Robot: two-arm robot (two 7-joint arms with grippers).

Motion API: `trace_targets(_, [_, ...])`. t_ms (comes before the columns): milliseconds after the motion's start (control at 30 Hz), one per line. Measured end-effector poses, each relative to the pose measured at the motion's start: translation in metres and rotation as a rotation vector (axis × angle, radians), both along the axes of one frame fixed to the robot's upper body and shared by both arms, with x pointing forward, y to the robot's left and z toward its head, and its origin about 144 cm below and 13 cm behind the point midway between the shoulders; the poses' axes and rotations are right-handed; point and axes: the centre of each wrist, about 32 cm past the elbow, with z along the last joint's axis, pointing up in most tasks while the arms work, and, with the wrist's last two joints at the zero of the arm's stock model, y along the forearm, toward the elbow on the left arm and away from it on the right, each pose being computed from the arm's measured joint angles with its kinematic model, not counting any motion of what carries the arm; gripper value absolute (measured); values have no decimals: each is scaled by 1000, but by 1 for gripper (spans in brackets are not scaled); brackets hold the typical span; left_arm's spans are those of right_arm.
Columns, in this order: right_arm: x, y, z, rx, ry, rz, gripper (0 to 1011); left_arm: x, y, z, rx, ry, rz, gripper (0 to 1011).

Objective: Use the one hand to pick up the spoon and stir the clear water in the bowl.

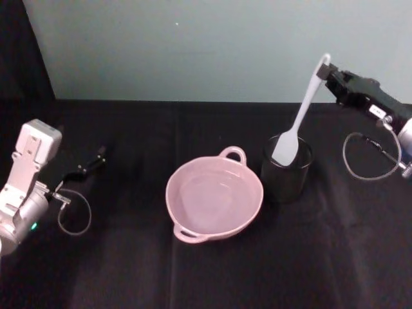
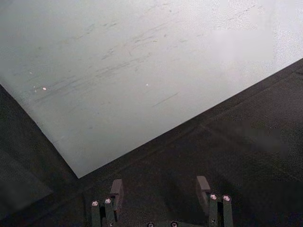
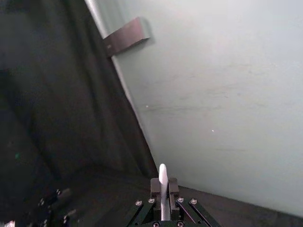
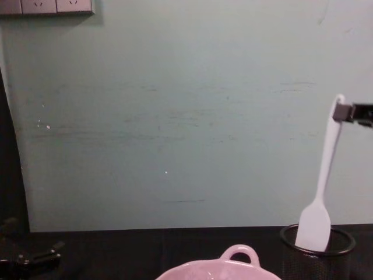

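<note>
The white spoon [image 1: 297, 120] hangs tilted, its flat head just inside the rim of the black wire-mesh cup [image 1: 287, 175]. My right gripper [image 1: 329, 72] is shut on the top of the spoon's handle, up at the right. The chest view shows the spoon [image 4: 322, 192] raised, its head at the cup's [image 4: 317, 256] rim, with the right gripper [image 4: 345, 112] pinching the handle end. In the right wrist view the handle tip [image 3: 163, 189] stands between the shut fingers. The pink bowl [image 1: 214, 197] with water sits mid-table, left of the cup. My left gripper [image 1: 98, 156] rests open at the left.
A black cloth [image 1: 206, 270] covers the table, and a pale green wall [image 1: 193, 45] rises behind it. Grey cable loops hang by each wrist. The bowl's loop handle [image 4: 238, 253] pokes up at the bottom of the chest view.
</note>
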Motion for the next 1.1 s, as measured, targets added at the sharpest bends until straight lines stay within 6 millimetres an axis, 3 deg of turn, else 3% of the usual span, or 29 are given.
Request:
trace_targets(267, [-2,6,40,-175,-43,79,101,0,0,0,0,0,0,1011])
trace_targets(500, [-4,7,59,-234,-80,102,101,0,0,0,0,0,0,1011])
trace_targets(1100, [-4,5,65,-232,-118,91,100,0,0,0,0,0,0,1011])
